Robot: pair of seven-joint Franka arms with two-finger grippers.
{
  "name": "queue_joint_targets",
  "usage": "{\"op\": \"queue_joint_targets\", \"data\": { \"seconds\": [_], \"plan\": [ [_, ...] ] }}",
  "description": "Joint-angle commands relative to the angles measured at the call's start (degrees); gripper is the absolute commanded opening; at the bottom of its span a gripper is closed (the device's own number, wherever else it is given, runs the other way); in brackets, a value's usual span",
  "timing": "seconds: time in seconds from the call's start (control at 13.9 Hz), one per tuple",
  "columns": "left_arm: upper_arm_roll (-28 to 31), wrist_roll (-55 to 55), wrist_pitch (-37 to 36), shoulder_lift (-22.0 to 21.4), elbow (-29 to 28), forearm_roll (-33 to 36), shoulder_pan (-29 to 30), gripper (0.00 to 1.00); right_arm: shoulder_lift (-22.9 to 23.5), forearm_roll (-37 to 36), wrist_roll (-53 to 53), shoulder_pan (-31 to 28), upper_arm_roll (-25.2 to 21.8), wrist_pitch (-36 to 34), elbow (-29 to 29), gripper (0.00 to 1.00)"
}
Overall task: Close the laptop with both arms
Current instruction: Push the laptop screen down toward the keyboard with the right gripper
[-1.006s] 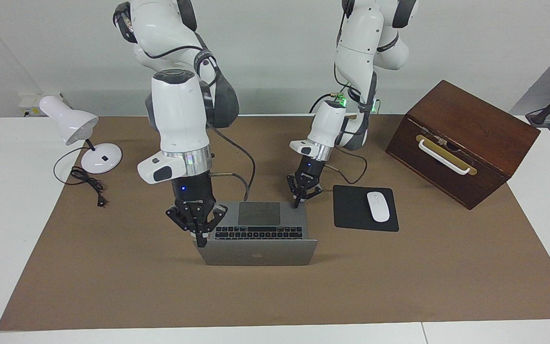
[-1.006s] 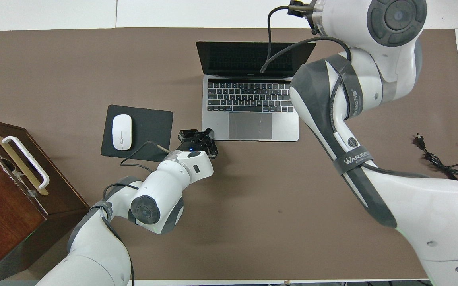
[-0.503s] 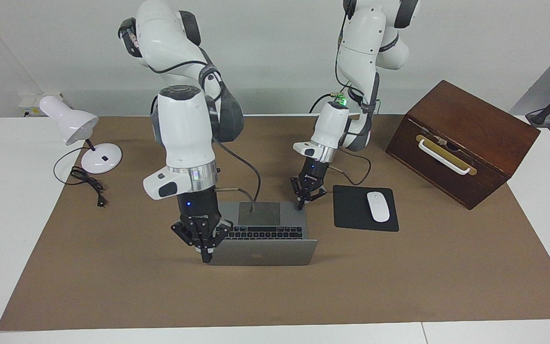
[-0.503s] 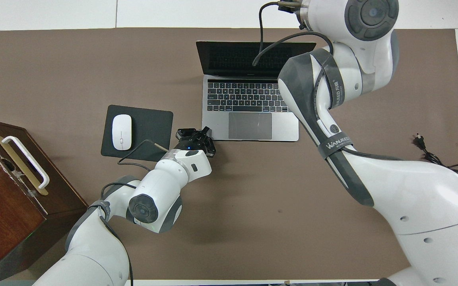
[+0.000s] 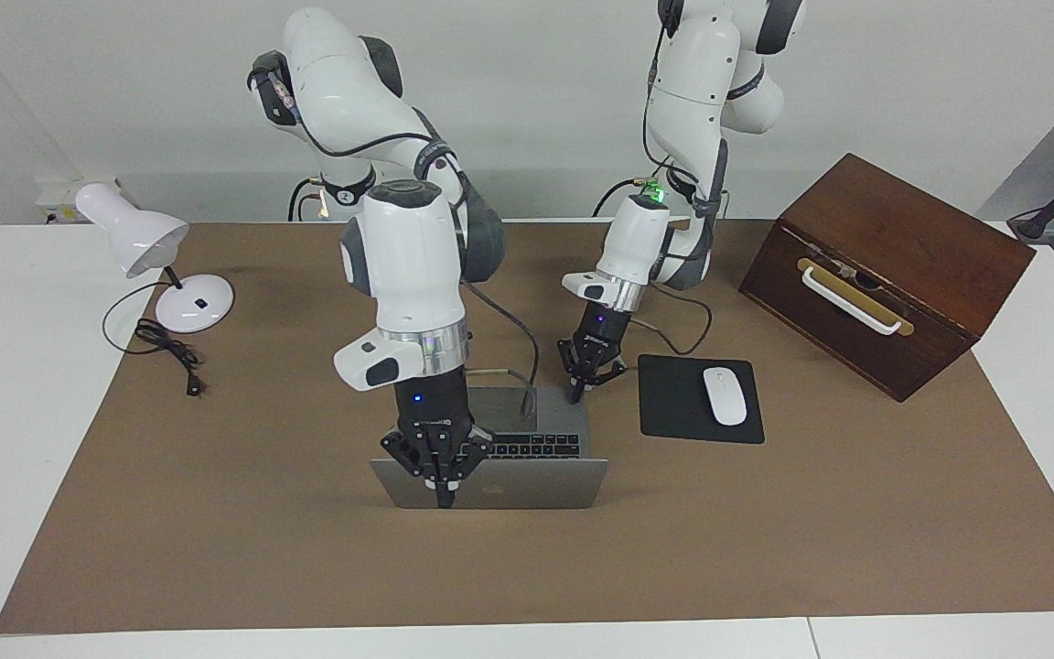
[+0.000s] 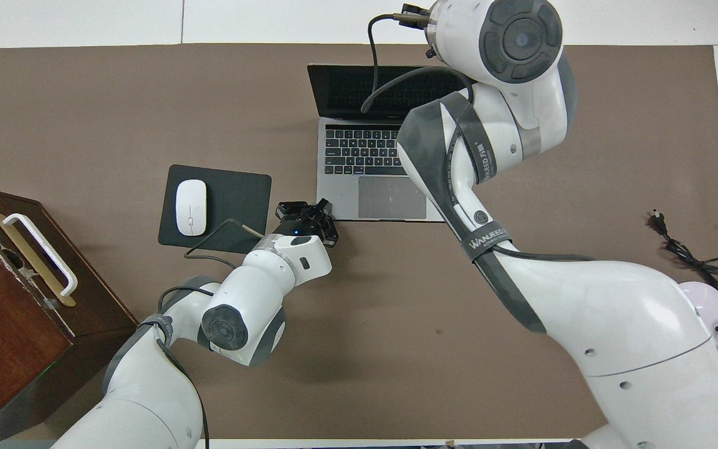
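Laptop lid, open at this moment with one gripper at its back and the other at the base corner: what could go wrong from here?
1. The right gripper, shut, is at the outer face of the laptop lid off-centre; pushing there may twist the lid or slide the laptop.
2. The left gripper, shut, sits at the base corner beside the mouse pad; if it slips off, nothing steadies the base.
3. The right arm's cable hangs over the keyboard and could be pinched.

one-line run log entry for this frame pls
stage: closing lid | laptop: open | right gripper: shut, at back of lid | left gripper: shut, on base corner beside mouse pad
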Motion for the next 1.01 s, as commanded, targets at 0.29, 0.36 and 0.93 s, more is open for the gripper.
{"op": "queue_joint_targets", "data": {
  "seconds": [0.29, 0.36, 0.93],
  "plan": [
    [0.02, 1.28, 0.67, 1.93, 0.63, 0.73, 0.75, 0.0, 1.35, -1.33, 3.15, 1.0, -0.67, -0.07, 2.08, 0.0],
    [0.11, 1.28, 0.67, 1.93, 0.63, 0.73, 0.75, 0.0, 1.53, -1.42, 3.15, 0.91, -0.67, 0.11, 2.08, 0.0],
    [0.11, 1.28, 0.67, 1.93, 0.63, 0.73, 0.75, 0.0, 2.06, -1.24, 2.98, 1.09, 0.38, 0.38, 2.08, 0.0]
  ]
}}
